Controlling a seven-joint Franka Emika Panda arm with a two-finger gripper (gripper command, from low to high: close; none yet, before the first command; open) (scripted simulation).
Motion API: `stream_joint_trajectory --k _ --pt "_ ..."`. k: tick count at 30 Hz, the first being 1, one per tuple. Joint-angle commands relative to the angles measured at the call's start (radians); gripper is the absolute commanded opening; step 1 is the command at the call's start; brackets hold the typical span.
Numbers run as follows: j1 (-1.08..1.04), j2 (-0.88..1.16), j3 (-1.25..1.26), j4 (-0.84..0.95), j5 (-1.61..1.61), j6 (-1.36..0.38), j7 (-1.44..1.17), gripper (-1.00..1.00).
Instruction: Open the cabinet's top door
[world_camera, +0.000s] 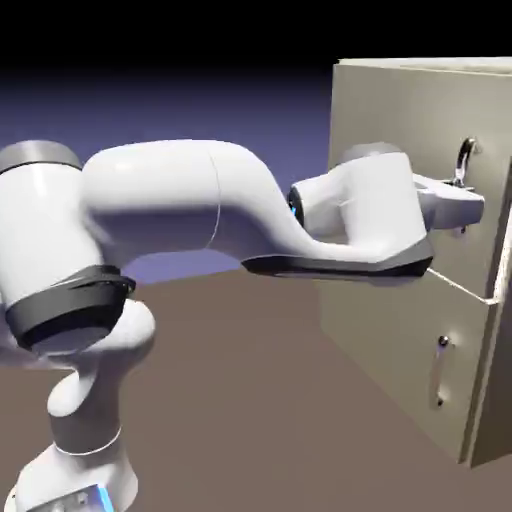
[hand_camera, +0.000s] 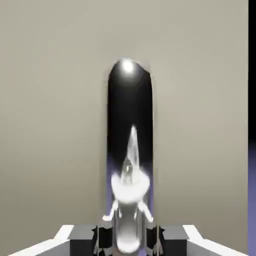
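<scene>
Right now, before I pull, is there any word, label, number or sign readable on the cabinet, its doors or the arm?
None: no text shows in either view.
cabinet: plain beige panels, no label.
top door: blank.
handle: bare metal.
arm: plain white, no marking readable.

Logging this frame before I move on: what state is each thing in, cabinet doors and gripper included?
top door: appears closed or nearly so, flat in the cabinet front.
handle: upright bar, clamped low between the jaws.
gripper: shut on the handle, held level against the door.
lower door: closed, its short handle untouched.
</scene>
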Motion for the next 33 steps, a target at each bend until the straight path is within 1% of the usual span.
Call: stream_joint_trajectory --k 1,10,20,26,33 --pt "-0.036 0.002 0.026 -0.030 0.019 -0.017 -0.002 -1.00" --pt "-0.362 -0.034 0.297 -0.292 0.211 -0.164 -0.069 -1.00" --pt "-0.676 -0.208 0.656 -0.593 0.564 -0.358 -0.217 -1.00" --pt "-0.766 -0.342 0.868 -0.725 0.823 -0.483 -0.314 -1.00" --pt "-0.773 -0.464 1.112 -0.812 1.128 -0.651 -0.404 -1.00"
